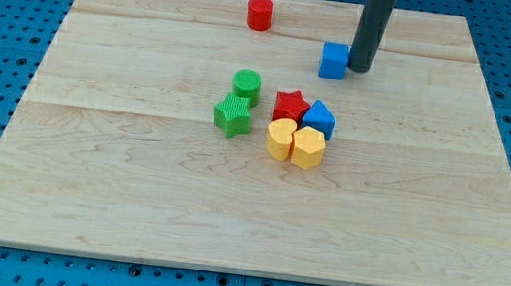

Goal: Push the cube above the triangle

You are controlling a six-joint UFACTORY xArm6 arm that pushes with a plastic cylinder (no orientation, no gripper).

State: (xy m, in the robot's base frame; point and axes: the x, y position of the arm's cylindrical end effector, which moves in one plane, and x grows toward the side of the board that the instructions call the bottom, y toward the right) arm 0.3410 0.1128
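Observation:
A blue cube (333, 60) sits near the view's top, right of centre. My tip (359, 68) is just to the cube's right, touching or nearly touching its side. A blue triangle-like block (319, 119) lies below the cube, in a cluster with a red star (290, 105) on its left and two yellow blocks (280, 138) (308, 147) below it.
A green cylinder (247, 85) and a green ribbed block (232, 115) lie left of the cluster. A red cylinder (260, 13) stands near the view's top. The wooden board (97, 163) rests on a blue pegboard; its top edge is close behind the cube.

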